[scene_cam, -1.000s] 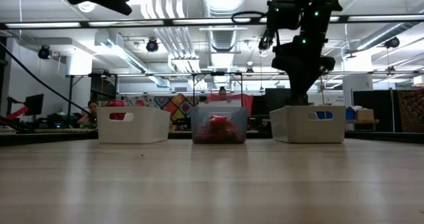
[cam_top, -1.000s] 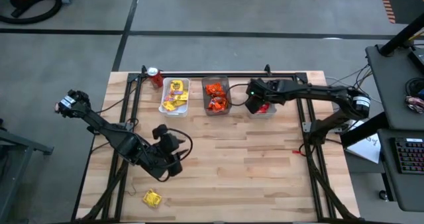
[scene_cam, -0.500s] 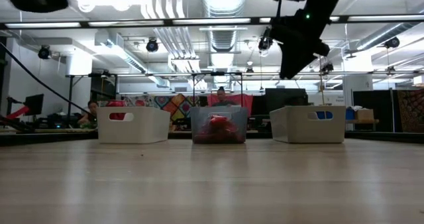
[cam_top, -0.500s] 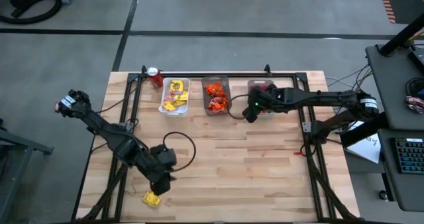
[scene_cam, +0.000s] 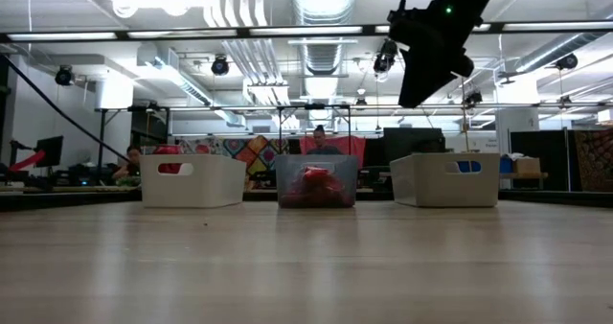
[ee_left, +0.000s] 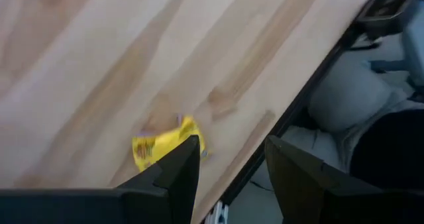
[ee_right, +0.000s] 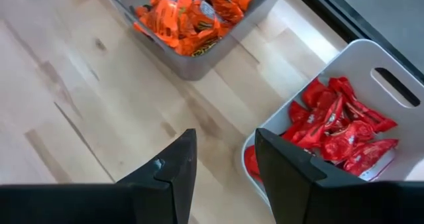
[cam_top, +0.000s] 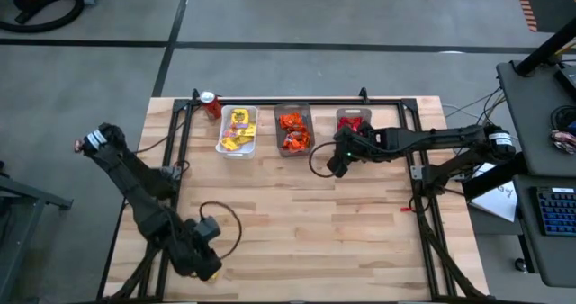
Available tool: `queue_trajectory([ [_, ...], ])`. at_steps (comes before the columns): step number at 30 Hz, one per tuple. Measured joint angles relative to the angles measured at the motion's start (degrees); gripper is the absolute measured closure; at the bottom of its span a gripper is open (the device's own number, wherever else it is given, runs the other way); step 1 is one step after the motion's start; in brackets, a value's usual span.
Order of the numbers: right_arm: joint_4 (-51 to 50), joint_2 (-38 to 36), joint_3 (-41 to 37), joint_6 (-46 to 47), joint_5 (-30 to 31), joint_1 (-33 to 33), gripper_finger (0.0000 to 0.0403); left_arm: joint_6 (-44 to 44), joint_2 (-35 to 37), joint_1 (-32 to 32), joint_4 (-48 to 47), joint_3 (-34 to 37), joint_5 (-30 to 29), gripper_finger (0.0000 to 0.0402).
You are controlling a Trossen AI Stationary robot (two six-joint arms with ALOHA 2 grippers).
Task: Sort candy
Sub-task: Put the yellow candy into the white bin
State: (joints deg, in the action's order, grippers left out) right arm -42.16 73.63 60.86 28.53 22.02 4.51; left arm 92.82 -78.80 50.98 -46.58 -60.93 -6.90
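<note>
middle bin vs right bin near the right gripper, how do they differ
The grey translucent middle bin holds orange wrapped candy; the white opaque right bin holds red wrapped candy. The white bin has a slot handle cut in its wall; none shows on the grey one. The empty, open right gripper hangs above the wood between them. Both bins are rectangular, open-topped and sit at the table's far edge.

yellow candy | orange candy | red candy | white bin | pale wood table
</note>
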Motion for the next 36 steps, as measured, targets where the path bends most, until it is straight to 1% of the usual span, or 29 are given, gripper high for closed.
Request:
queue_trajectory([
  [5,1.35,0.0,0.07,-0.04,0.01,-0.26,0.0255,6.65,-5.32,2.93,-0.08,0.0,0.87,0.0236],
  [7,1.4,0.04,0.37,-0.05,0.01,-0.26,0.0254,8.45,-7.63,3.39,-0.06,0.0,1.35,0.0223],
  [11,1.47,0.04,0.68,-0.07,0.02,-0.26,0.0254,11.99,-11.93,3.37,-0.23,-0.02,4.43,0.0189],
  [15,1.47,0.04,0.68,-0.04,0.0,-0.26,0.0253,13.01,-15.72,3.4,-0.01,-0.03,7.63,0.0159],
  [18,1.74,0.04,0.68,-0.04,0.0,-0.26,0.0253,12.89,-17.77,3.48,0.09,-0.07,8.02,0.0151],
  [21,1.83,0.04,0.68,-0.04,-0.07,-0.26,0.0253,12.7,-19.19,3.48,0.16,-0.07,8.01,0.0155],
  [29,2.27,0.07,0.68,-0.02,-0.09,-0.26,0.0253,12.52,-21.4,3.7,0.41,-0.11,8.01,0.0184],
  [33,2.28,0.07,0.7,-0.02,-0.11,-0.26,0.0253,12.1,-22.44,3.72,0.55,-0.13,8.05,0.0207],
  [36,2.26,0.07,0.7,-0.02,-0.11,-0.26,0.0253,11.34,-22.71,3.72,0.89,-0.15,8.07,0.0232],
])
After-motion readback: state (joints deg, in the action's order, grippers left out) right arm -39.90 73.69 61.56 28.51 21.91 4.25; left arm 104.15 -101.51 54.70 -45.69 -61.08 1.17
